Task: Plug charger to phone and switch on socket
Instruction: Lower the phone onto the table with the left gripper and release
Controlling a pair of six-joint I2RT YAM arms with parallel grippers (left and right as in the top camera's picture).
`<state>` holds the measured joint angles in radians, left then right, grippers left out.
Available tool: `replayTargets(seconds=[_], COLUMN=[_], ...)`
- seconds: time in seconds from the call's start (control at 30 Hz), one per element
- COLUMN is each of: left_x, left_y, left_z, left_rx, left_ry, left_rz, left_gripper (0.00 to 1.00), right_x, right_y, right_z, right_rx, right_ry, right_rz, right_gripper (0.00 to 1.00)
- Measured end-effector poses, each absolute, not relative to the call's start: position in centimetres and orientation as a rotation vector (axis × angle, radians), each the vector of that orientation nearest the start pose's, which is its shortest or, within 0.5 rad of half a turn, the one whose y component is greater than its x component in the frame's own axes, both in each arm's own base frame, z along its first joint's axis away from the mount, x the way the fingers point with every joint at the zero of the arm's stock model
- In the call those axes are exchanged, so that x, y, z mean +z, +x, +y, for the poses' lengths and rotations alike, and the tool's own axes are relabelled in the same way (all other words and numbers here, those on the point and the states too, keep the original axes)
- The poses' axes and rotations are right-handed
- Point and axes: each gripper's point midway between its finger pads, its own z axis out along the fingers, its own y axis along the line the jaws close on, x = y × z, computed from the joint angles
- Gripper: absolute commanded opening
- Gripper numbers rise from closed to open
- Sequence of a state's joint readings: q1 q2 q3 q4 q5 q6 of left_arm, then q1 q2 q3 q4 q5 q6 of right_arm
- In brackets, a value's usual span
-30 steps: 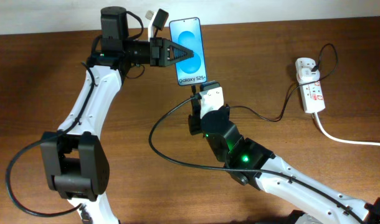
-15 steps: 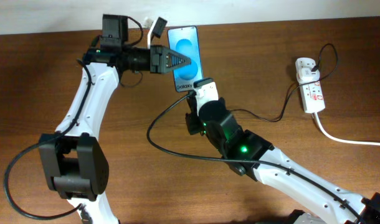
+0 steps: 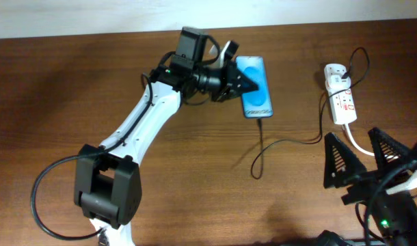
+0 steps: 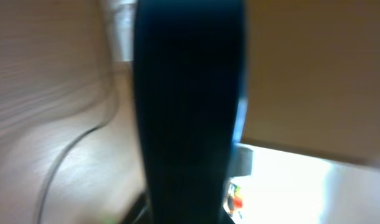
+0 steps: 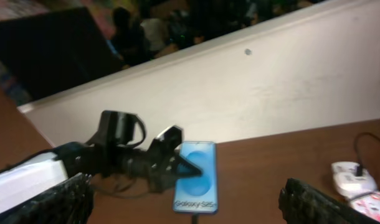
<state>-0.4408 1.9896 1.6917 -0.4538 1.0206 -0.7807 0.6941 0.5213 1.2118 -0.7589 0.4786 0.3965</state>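
Our left claw (image 3: 244,82) grips the phone (image 3: 260,96) at the far middle of the bench (image 3: 72,89), and the charger cable (image 3: 290,142) trails from the phone's near end. Our right claw (image 3: 362,158) gapes wide and empty. The socket (image 3: 340,96) lies well below it, long axis pointing away, so we judge the right arm nearer.

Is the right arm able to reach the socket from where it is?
Probably yes, though the right gripper hangs open high above the table, well away from the socket.

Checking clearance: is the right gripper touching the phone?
Apart. Overhead shows the right gripper open at lower right, with bare table between it and the phone.
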Motion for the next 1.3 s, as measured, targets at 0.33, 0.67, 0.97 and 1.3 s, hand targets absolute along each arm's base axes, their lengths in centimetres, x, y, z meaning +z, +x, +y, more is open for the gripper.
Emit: replayTargets(seconds=[0.33,0.67,0.97,1.3], left_x=[2.8,1.1,2.3,0.4], left_y=[37.2,37.6,39.3,42.2], left_z=[-29.4,-28.4,-27.4,-14.1], left_rx=[-1.291,-1.182,-0.98,-0.097], left_ry=[0.564,0.55,0.464,0.023], left_rz=[2.883,2.935,2.952,3.113], left_gripper=[0.02,0.3,0.99,0.99], right_x=[31.9,28.6,28.5,29.0], right_y=[27.2,29.3,29.2,29.9], right_z=[14.4,16.7,16.6,14.7], right_rx=[0.33,0.343,0.342,0.225], right_ry=[0.04,0.09,0.09,0.154], right_rz=[2.103,2.195,2.203,2.151], right_gripper=[0.99,0.99,0.99,0.99])
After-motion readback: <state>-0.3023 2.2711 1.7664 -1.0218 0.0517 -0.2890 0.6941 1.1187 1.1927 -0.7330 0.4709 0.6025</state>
